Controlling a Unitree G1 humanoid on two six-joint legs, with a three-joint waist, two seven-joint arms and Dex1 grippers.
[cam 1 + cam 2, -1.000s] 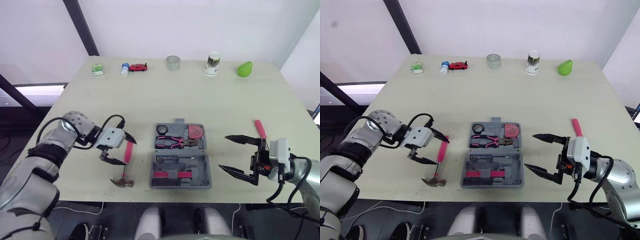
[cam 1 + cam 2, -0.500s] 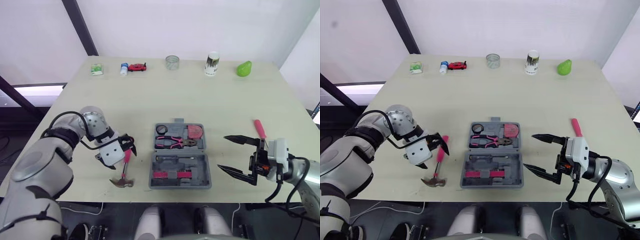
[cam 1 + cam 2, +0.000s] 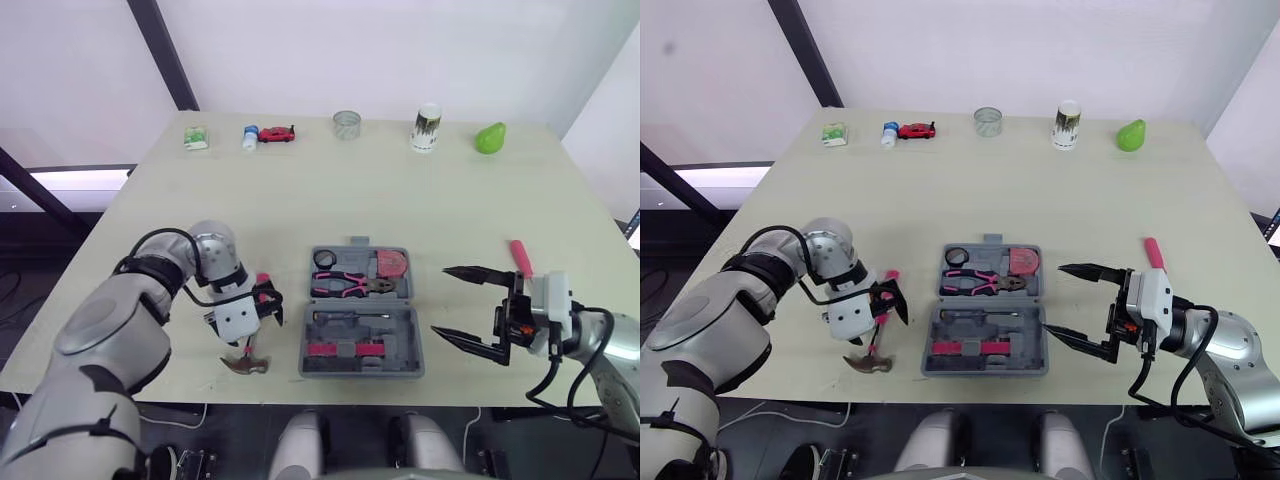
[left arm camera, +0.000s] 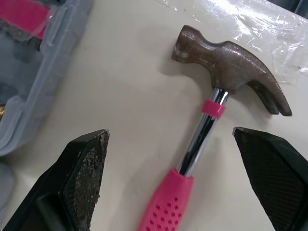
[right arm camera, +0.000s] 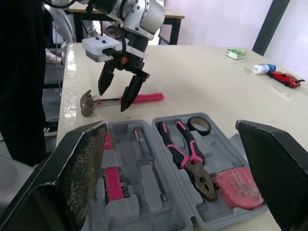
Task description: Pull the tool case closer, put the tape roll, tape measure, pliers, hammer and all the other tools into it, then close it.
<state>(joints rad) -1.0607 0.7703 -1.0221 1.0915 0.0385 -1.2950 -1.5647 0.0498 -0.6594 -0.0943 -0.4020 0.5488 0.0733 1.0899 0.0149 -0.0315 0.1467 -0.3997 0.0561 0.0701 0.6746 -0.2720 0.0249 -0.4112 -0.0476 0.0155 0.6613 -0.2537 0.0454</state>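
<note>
- The table is pale and wide, with everything spread across it.
- The tool case lies wide open at the near edge, right in the middle between the two arms, lid flat on the far side.
- The right claw hovers just right of the case, fingers spread wide and pointing at it, with nothing between them.
- The left claw is down on the left of the case, fingers spread, straddling the hammer's handle. In the left wrist view there's one finger on each side, both clear of the handle.
- The hammer lies flat on the table just left of the case, outside it, with its brown head toward the near edge and its pink grip pointing away.
- The pliers, pink-handled, lie across the far half of the case.
- A screwdriver sits in a slot in the near half.
- A pink-handled tool lies on the table to the right, beyond the right claw, well apart from the case.
- The tape measure, pink, sits in the far right corner of the case.
- The tape roll, a black ring, sits in the far left corner, just beside the pliers' handles.
- Along the far edge stand a can, a pear, a glass, a toy car, a small bottle and a green packet.
</note>
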